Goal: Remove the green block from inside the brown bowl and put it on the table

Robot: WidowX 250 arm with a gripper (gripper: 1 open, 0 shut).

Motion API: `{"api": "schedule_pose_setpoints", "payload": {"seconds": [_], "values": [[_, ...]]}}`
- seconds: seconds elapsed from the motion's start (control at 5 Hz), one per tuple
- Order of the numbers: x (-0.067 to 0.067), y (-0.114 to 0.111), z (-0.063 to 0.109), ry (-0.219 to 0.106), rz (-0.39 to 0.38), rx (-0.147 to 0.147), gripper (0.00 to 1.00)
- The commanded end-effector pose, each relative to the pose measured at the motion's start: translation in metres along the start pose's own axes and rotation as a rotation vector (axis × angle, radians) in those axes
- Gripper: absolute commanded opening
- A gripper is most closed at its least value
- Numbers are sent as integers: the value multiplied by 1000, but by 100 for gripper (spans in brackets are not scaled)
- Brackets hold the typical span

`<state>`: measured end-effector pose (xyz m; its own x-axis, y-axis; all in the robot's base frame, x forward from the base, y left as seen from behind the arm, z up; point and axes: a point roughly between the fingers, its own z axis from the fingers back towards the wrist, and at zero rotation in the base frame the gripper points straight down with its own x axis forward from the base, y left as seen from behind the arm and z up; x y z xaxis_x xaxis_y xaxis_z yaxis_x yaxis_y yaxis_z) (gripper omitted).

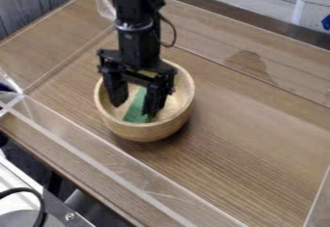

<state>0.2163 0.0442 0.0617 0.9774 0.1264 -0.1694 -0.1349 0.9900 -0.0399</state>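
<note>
The brown bowl sits on the table left of centre. Inside it lies the green block, tilted against the bowl's inner wall, partly hidden by the gripper. My gripper points straight down and is lowered into the bowl. It is open, with one black finger on each side of the block. I cannot tell whether the fingers touch the block.
Low clear acrylic walls edge the tabletop, with the near wall just in front of the bowl. Bare wood lies to the right of the bowl and behind it.
</note>
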Motion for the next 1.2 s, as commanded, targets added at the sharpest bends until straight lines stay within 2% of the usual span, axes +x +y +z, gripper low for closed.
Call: {"api": "schedule_pose_setpoints", "payload": {"seconds": [0.0, 0.2, 0.6, 0.8, 1.0], "values": [[6, 7, 2, -36, -16, 4, 100], [7, 12, -2, -38, -37, 5, 100], [3, 10, -4, -53, -34, -14, 100], [4, 14, -5, -73, -18, -11, 100], [6, 18, -5, -94, -2, -8, 0]]}}
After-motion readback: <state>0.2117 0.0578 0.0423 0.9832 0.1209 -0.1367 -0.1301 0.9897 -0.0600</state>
